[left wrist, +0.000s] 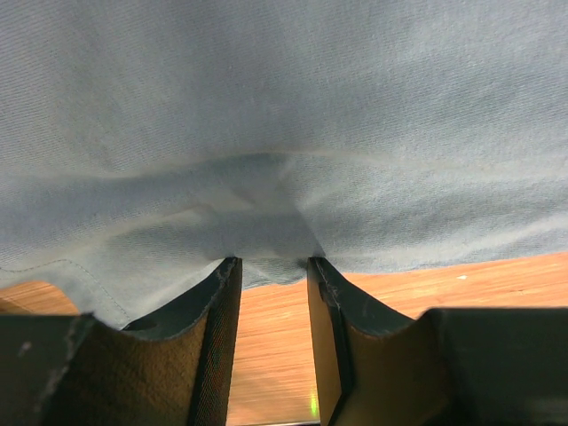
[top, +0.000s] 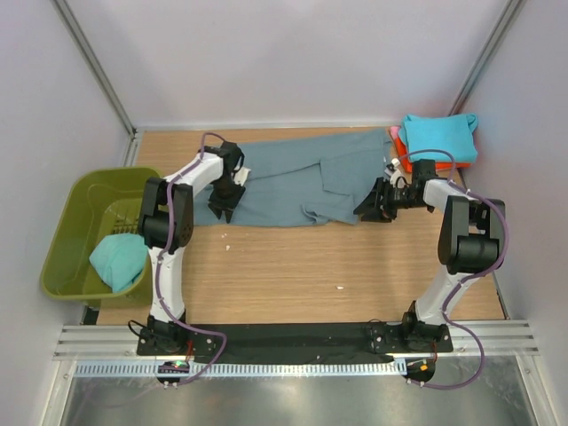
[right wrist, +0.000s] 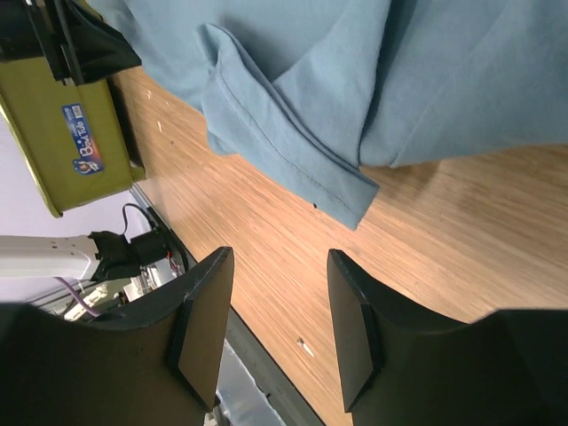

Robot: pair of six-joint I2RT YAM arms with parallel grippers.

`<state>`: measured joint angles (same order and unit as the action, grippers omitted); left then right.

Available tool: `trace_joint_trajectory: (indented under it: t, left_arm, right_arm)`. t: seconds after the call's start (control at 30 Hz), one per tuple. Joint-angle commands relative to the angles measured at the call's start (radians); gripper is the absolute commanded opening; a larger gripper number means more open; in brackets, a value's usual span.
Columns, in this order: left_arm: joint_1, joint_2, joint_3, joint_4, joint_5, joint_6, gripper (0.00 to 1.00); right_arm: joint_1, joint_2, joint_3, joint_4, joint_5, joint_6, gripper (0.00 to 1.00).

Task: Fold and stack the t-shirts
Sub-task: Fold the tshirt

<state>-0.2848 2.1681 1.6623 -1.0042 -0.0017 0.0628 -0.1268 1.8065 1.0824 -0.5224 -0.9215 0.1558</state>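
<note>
standing part open, the left fingers (left wrist: 227, 286) meet the grey tee's (left wrist: 284, 106) puckered hem at their tips; whether they pinch it i cannot tell. the right fingers (right wrist: 341, 277) gape over bare worktop (right wrist: 426, 275), its folded corner just beyond them.

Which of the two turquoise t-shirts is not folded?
The crumpled turquoise t-shirt, lying inside the olive-green tub at the left; the folded turquoise t-shirt lies flat at the table's far right corner.
</note>
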Motion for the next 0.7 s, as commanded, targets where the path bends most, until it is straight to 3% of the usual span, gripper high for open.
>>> trace_joint_trajectory:
  t: [0.0,0.67]
  left_arm:
    - [-0.017,0.071,-0.029,0.049,0.011,0.012,0.37]
    - [-0.017,0.064,-0.024,0.050,0.023,0.003,0.37]
  right_arm:
    - [0.000,-0.027,0.001,0.087,-0.043,0.057,0.52]
    - [0.000,0.043,0.036,0.045,0.079,-0.015,0.52]
